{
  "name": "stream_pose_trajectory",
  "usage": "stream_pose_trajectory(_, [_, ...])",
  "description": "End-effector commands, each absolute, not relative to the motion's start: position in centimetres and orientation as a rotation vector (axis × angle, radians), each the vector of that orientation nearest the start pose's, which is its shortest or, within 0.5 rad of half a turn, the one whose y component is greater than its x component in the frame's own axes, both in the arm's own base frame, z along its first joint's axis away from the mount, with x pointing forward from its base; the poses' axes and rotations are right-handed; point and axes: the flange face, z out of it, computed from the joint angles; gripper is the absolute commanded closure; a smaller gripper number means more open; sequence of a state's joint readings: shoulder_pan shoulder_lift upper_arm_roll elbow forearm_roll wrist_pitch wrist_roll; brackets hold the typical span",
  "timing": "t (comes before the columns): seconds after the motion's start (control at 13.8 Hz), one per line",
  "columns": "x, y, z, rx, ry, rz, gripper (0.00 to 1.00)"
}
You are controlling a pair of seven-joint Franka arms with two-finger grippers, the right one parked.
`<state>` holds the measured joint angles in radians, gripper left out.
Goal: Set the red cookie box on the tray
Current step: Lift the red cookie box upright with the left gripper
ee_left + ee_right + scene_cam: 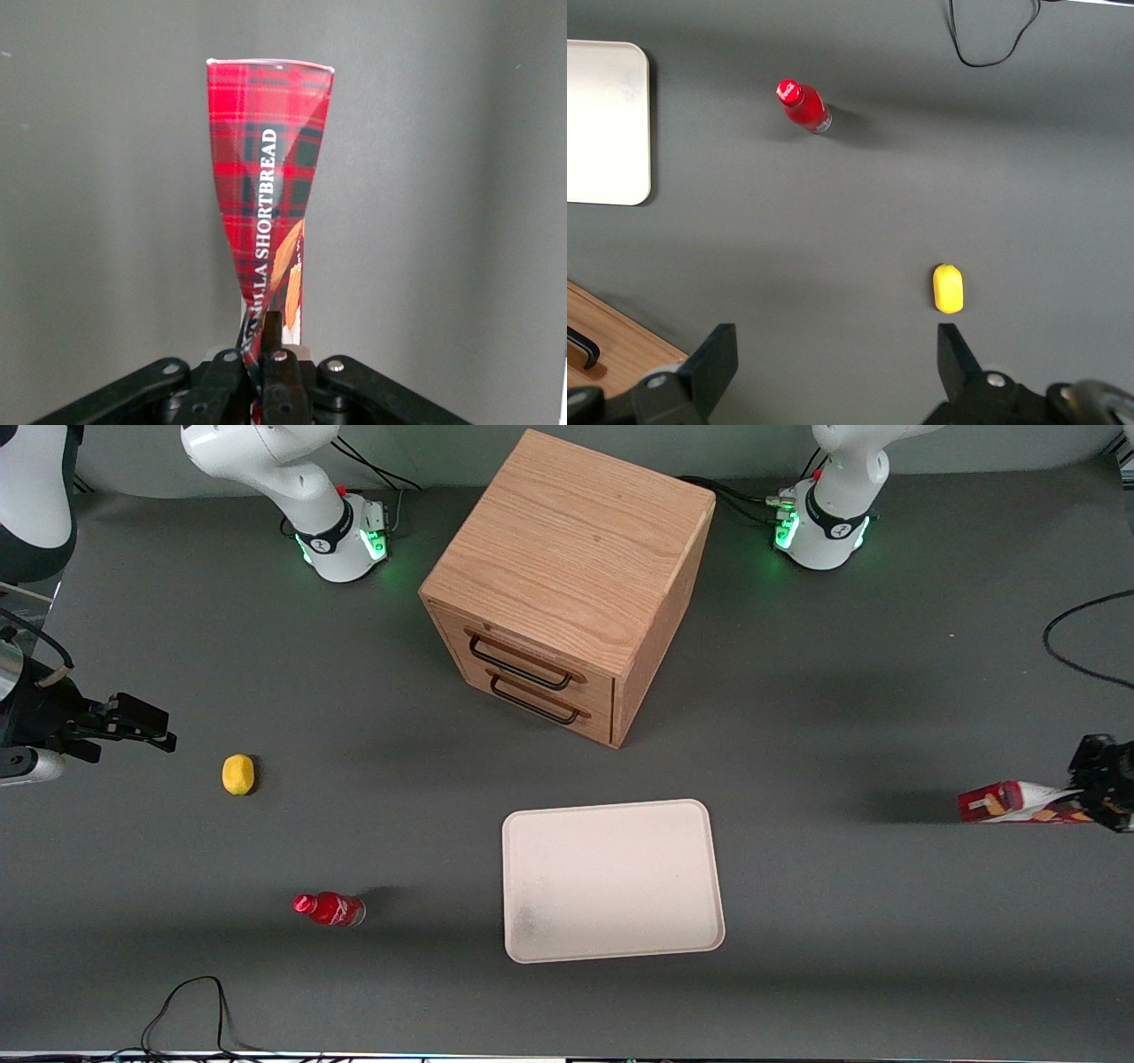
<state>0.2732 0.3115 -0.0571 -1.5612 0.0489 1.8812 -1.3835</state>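
A: Nearest the front camera: tray [611, 881] is flat on the worktop [886, 921], nothing on it, grey smudge at one corner. Red drink bottle [330, 909] is off toward the parked arm's end, lemon [237, 773] a bit farther from the camera than the bottle.

B: And the load?

A: Shortbread cookie box [1019, 802] is at the working arm's end of the worktop, well apart from the tray. End effector [1099, 786] is clamped on one end of it. In the wrist view the fingers [270, 341] pinch the carton [266, 186] hard enough that it crushes narrow at the grip and flares toward the free end.

B: On the worktop, or lifted?

A: Looks lifted. There's a shadow on the worktop beside it, offset from the box. That's a judgement, not certain.

B: So it's the carry. What matters?

A: It's an end grip on a long slim box, so the free end will swing. Move slowly and keep it level. Come in over the tray's short rim and line the box's long axis up with the tray's long side.

B: Clearance?

A: Wooden drawer cabinet [567, 593] sits farther from the camera than the tray, with both drawers shut. Keep the path on the near side and it's not in play.

B: Release?

A: Lower until the free end touches down inside the rim, then open. Don't drop it, since the crushed carton may spring back.
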Motion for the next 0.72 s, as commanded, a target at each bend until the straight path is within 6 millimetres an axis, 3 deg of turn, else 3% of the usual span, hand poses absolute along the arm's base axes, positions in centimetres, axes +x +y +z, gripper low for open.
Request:
stream_pose_trajectory(0.0, [63.6, 15.1, 52.9, 2.202, 2.278, 0.029, 1.00])
stream_pose_trajectory(0.14, [63.1, 14.8, 56.1, 2.204, 2.274, 0.036, 1.00])
stream_pose_trajectory(0.36, [63.1, 13.6, 56.9, 2.324, 2.156, 0.038, 1.00])
stream_pose_trajectory(0.51, [63.3, 11.1, 57.5, 2.482, 1.954, 0.044, 1.00])
stream_pose_trajectory(0.65, [63.8, 7.3, 57.8, 2.622, 1.746, 0.055, 1.00])
